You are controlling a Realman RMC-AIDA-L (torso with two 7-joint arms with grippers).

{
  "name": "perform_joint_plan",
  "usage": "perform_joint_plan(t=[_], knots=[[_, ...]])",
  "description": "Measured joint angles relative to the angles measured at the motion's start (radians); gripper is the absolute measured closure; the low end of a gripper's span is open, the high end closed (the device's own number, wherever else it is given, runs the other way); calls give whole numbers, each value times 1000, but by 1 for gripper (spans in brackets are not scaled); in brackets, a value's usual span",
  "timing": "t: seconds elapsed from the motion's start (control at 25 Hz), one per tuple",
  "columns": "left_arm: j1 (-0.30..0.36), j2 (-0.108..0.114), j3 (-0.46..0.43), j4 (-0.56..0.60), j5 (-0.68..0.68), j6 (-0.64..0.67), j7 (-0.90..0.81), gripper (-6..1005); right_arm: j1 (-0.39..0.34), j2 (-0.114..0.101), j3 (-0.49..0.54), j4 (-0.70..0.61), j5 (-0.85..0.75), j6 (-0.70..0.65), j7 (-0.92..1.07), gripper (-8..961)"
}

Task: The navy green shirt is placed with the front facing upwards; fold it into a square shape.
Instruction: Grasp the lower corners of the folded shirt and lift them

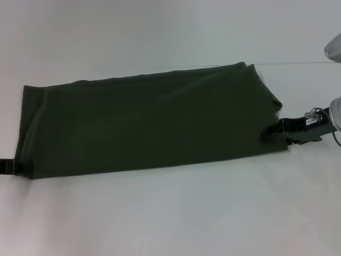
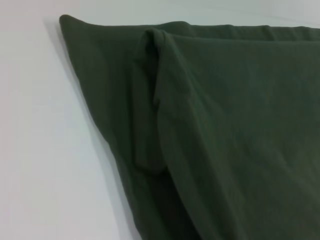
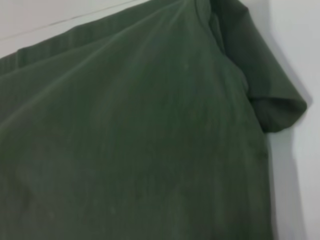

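Note:
The navy green shirt (image 1: 149, 125) lies flat on the white table (image 1: 170, 218) as one long dark olive band running left to right, its lettering and collar hidden. My left gripper (image 1: 15, 166) sits at the band's near left corner, mostly cut off by the frame edge. At the near right end, my right gripper (image 1: 273, 133) rests against the cloth. The left wrist view shows the shirt (image 2: 225, 125) with a sleeve (image 2: 147, 100) tucked under a fold. The right wrist view fills with the shirt (image 3: 125, 140), a sleeve tip (image 3: 275, 102) poking out onto the table.
White tabletop surrounds the shirt on all sides, with a wide strip in front of it. A thin seam line (image 1: 298, 63) runs across the table behind the shirt's right end. Part of my right arm (image 1: 334, 114) shows at the right edge.

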Motion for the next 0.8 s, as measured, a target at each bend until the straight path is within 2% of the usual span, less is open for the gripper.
perform_joint_plan(t=[0.48,0.56,0.8], knots=[[-7,2,0,2,0,-4,-3,960,6,3,-4,7,-1,17,2,299],[-8,2,0,0,0,-6,-3,960,6,3,-5,7,-5,17,2,551],[-12,2,0,-1,0,-6,-4,961,10,4,-14,8,-38,17,2,786]])
